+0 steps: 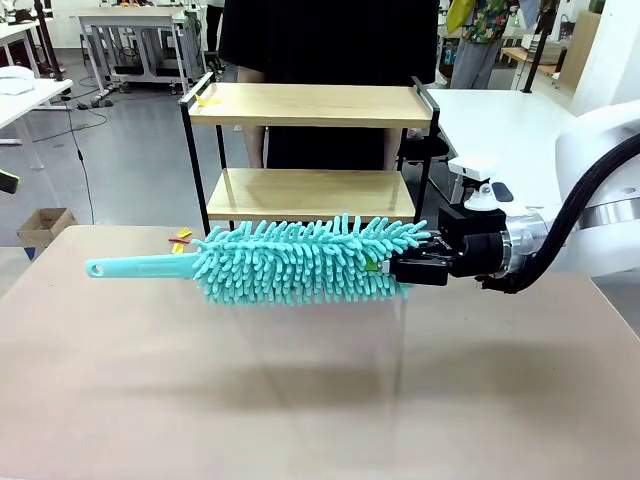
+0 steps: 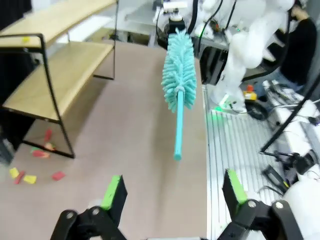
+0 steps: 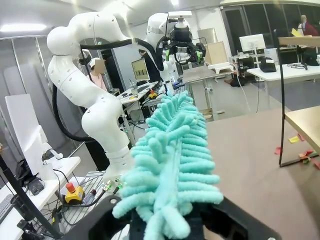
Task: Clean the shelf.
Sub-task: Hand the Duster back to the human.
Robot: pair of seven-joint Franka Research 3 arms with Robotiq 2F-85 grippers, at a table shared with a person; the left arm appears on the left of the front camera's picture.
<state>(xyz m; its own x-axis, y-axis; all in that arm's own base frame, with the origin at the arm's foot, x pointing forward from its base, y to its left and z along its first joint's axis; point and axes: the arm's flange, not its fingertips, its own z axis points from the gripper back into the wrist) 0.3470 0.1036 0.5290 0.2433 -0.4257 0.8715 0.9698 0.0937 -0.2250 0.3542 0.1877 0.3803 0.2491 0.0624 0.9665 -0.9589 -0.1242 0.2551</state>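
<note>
The shelf (image 1: 305,105) is a two-tier rack of light wooden boards in a black frame, standing at the table's far edge. In the left wrist view the shelf (image 2: 55,75) lies at the left. My right gripper (image 1: 405,268) is shut on the fluffy end of a teal duster (image 1: 300,262), held level above the table in front of the lower board, with its handle (image 1: 135,267) pointing left. My left gripper (image 2: 174,192) is open with nothing between its green pads (image 2: 114,192). It faces the tip of the duster's handle (image 2: 178,130) from a distance. A yellow scrap (image 1: 206,100) lies on the top board.
Small red and yellow scraps (image 1: 178,240) lie on the brown table (image 1: 300,410) by the shelf's left foot; these scraps (image 2: 30,175) lie beside the rack's leg. A person in black (image 1: 320,40) stands behind the shelf. A white table (image 1: 500,125) stands at the back right.
</note>
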